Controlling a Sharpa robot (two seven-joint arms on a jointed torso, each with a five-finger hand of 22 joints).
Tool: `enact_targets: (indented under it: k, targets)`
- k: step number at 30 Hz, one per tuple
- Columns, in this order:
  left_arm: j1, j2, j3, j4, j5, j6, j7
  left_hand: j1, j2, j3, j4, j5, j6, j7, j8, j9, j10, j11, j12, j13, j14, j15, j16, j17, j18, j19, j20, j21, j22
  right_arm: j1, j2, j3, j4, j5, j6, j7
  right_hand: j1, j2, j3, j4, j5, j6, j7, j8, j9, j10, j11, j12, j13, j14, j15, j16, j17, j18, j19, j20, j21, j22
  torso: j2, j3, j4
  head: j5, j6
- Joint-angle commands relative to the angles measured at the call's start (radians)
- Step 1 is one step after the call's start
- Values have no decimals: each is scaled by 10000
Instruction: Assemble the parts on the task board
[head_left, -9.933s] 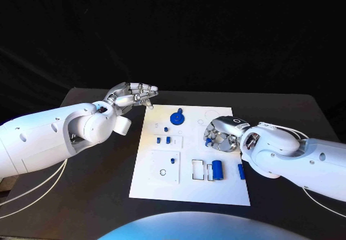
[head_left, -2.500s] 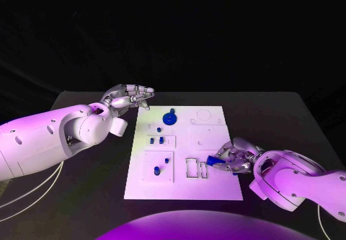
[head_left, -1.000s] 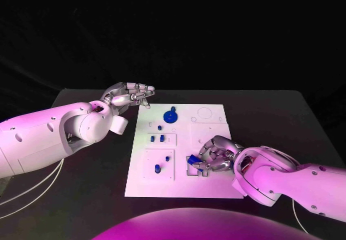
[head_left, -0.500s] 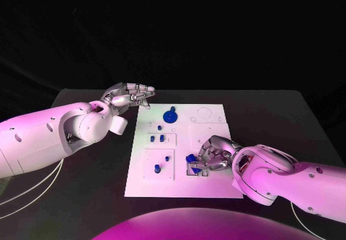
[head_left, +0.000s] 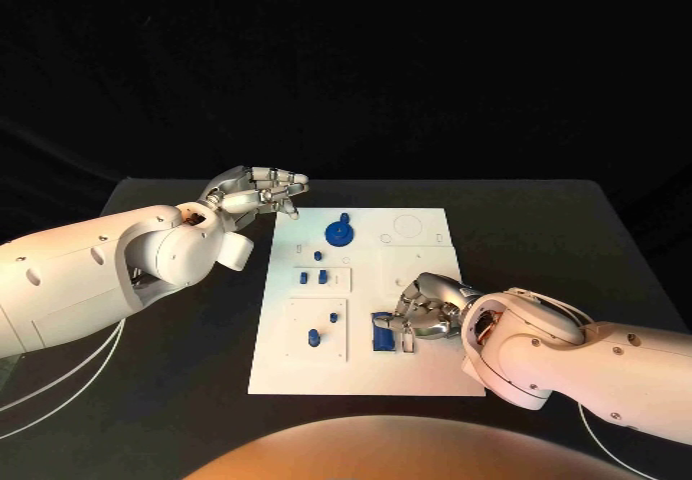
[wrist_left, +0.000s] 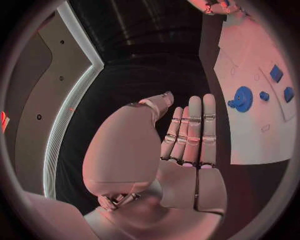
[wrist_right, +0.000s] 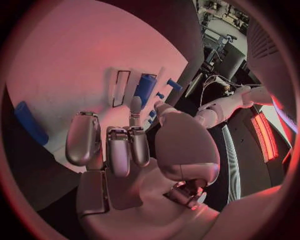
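A flat white rectangular task board (head_left: 418, 375) lies on a matte black table (head_left: 562, 230). Small glossy blue plastic parts (head_left: 384, 333) sit on it, one a round blue disc (head_left: 339, 234). Both metallic hands (head_left: 428, 308) are silver, on smooth white arms (head_left: 87, 275).

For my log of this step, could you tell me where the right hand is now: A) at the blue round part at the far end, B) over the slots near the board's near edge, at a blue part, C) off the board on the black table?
B: the right hand lies over the task board near its near edge, fingers at a blue part by the slots.
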Motion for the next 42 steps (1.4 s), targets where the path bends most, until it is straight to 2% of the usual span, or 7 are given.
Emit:
enact_targets:
  k: [1, 8, 15, 23, 29, 37, 42]
  targets:
    - [8, 4, 6, 32, 14, 174, 21, -50, -24, 19, -59, -12, -66, 203, 51, -16, -33, 0, 63, 4, 18, -22, -46, -16, 137, 95, 3, -34, -12, -10, 19, -1, -5, -152, 365, -62, 19, 142, -39, -7, -20, 34, -39, 22, 10, 805, -55, 44, 2203, 857, -55, 47, 1670, -150, 69, -37, 68, 1360, -2, -2, 1, -9, -4]
    - [8, -6, 6, 31, 7, 170, 11, -50, -24, 19, -59, -12, -66, 203, 51, -16, -33, 0, 63, 4, 18, -22, -46, -16, 137, 95, 3, -34, -12, -9, -80, -1, 29, -191, 411, -33, 295, 25, -103, -81, -22, 31, -66, 43, 12, 816, -81, 55, 2216, 857, -81, 47, 1673, -154, 76, -65, 82, 1382, 1, 2, -6, -5, -11]
    - [8, -4, 6, 23, 4, 169, 11, -50, -24, 19, -59, -12, -66, 203, 51, -16, -33, 0, 63, 4, 18, -22, -46, -16, 137, 95, 3, -34, -12, -7, -143, -1, -62, -450, 574, -28, 2168, -471, 527, -690, 68, 32, -192, -4, -99, 891, -191, 244, 2350, 855, -171, 41, 1669, -162, 88, -142, 102, 1446, -4, 2, -12, -5, -10]
    - [8, 13, 5, 5, -3, 171, 11, -34, -20, 23, -84, -12, -78, 208, 53, -19, -43, 3, 67, 2, 10, -20, -57, -33, 135, 101, 0, -43, -17, -4, -189, -1, -152, -766, 377, -42, 2463, -601, 904, -680, 61, 92, -195, -54, -187, 902, -199, 271, 2373, 856, -179, 41, 1678, -169, 98, -156, 116, 1473, -4, 2, -11, -50, 5]
    - [8, 17, 5, -4, -4, 166, 7, -34, -20, 23, -84, -12, -78, 208, 53, -19, -43, 3, 67, 2, 10, -20, -57, -33, 135, 101, 0, -43, -17, 48, -476, 2, 44, -571, -158, 199, 2346, -713, 945, -550, 38, 119, -169, -61, -213, 899, -180, 259, 2368, 855, -170, 38, 1670, -171, 102, -154, 119, 1484, 0, 7, -11, -57, 36]
    - [8, 30, -1, -24, -5, 165, 6, -34, -20, 23, -84, -12, -78, 208, 53, -19, -43, 3, 67, 2, 10, -20, -57, -33, 135, 101, 0, -43, -17, 455, -1390, 7, 305, 707, -843, 925, 2088, -918, 840, -87, 41, -222, 24, -283, -326, 736, -26, -217, 2103, 810, -56, -33, 1449, -108, -24, -78, -329, 1383, -10, -4, -24, -163, 74]
    - [8, 33, -6, -19, -5, 157, 11, -34, -20, 23, -84, -13, -78, 208, 53, -19, -43, 4, 68, 2, 10, -20, -57, -33, 135, 101, 0, -43, -17, 597, -2112, 5, 264, 760, -858, 1141, 2278, -999, 790, -95, 42, -777, 343, -803, -531, 615, 242, -517, 1947, 789, 162, -71, 1349, -89, -90, 92, -543, 1347, -8, -9, -5, -348, 86]
